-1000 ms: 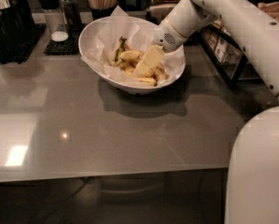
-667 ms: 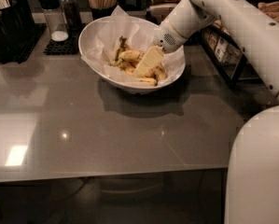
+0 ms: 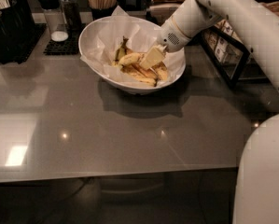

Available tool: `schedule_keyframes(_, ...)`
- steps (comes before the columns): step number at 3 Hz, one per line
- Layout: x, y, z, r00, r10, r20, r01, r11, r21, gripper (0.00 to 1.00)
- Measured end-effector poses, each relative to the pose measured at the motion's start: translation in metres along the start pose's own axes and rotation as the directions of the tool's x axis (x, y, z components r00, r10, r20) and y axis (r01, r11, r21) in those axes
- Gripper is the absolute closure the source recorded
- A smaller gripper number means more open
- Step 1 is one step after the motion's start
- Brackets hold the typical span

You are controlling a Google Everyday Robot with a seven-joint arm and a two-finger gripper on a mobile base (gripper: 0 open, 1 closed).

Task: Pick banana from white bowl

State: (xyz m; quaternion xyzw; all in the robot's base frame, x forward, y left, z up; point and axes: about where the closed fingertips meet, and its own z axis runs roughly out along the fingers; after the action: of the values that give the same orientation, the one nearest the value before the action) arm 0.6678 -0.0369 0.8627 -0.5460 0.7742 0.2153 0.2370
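Camera view shows the task at its grasping stage, not yet finished: the long, curved yellow banana with brown speckles (image 3: 138, 76) lies inside the wide oval white bowl lined with crinkled white paper (image 3: 94, 34), at the top of the pile, with other bananas below and beside it. Nothing has been lifted clear of the bowl, so by my reading the reach is done, while the grip itself is under way, and the lift and the carry away from the bowl are left to do. The robot's pale, wedge-shaped gripper (image 3: 149, 62) comes in from the right on the white arm (image 3: 232, 13) and slants down and to the left into the bowl, its tip right at the top of the fruit pile. It looks to be touching, or just about touching, the bananas there, but which one it meets I cannot tell, and I cannot tell either whether the pincer is apart, together or clamped on anything. The bowl stands on the smooth grey tabletop (image 3: 83, 129), toward the back edge, near a clear shaker (image 3: 52, 15).
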Motion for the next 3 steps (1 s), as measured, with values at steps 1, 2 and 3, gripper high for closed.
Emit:
schedule_keyframes(1, -0.005, 0.004, -0.024, 0.998, -0.013, 0.055, 0.01, 0.9992, 0.039, 1.0)
schedule_keyframes(2, -0.009, 0.014, -0.067, 0.974, -0.059, 0.218, 0.053, 0.998, 0.033, 1.0)
schedule_keyframes(3, -0.013, 0.037, -0.133, 0.946, -0.096, 0.309, 0.095, 0.9953, 0.02, 1.0)
